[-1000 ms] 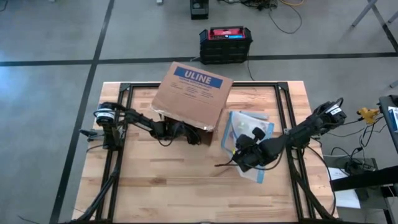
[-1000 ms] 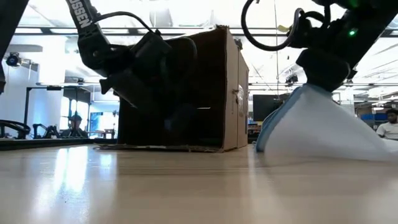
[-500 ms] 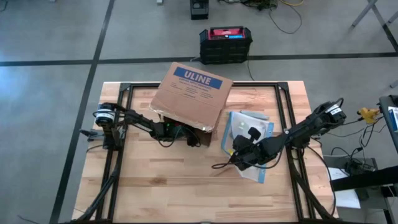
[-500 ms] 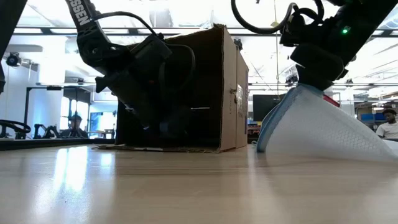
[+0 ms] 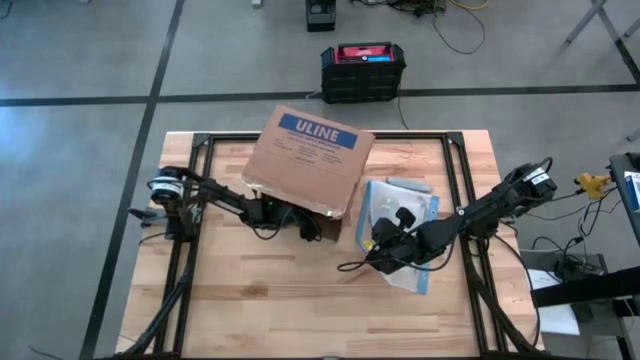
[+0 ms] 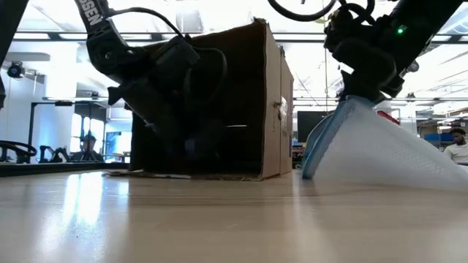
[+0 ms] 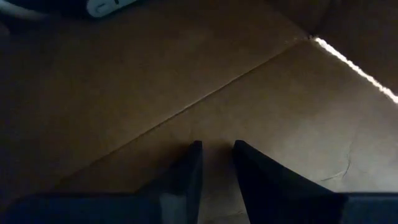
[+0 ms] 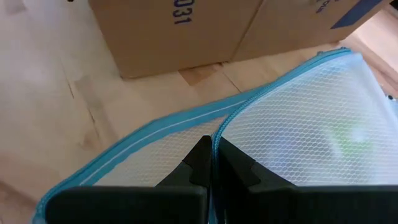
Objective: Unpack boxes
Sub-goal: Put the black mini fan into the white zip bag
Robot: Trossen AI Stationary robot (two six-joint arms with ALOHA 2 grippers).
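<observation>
The brown cardboard box point(image 5: 310, 160) with the blue ULINE label lies on its side at the table's middle, its open side toward the near left. My left gripper point(image 7: 216, 158) is inside it, fingers a narrow gap apart with only cardboard showing between them; whether they touch the inner wall I cannot tell. A white object point(image 7: 109, 5) lies deeper in the box. Right of the box lies the clear blue-edged zip pouch point(image 5: 405, 225). My right gripper point(image 8: 212, 152) is shut on it. My right gripper pinches the pouch's blue zipper edge point(image 8: 219, 127) between its two fingers. The fingers come slanting down from the table's right side. That edge is raised, so the pouch stands like a tent, with its lower part point(image 6: 409, 175) resting on the table.
A black crate with a red top point(image 5: 362, 68) stands on the floor beyond the far edge. A black metal frame point(image 5: 200, 150) lies on the tabletop around the work area. Bare wood point(image 5: 300, 310) runs along the near edge. A person point(image 6: 459, 146) sits far behind.
My left gripper has turned and tipped inside the box, and the box's top edge has risen a little in the low view. My right gripper has turned slightly and shifted a little toward the box, still shut on the pouch's raised edge.
</observation>
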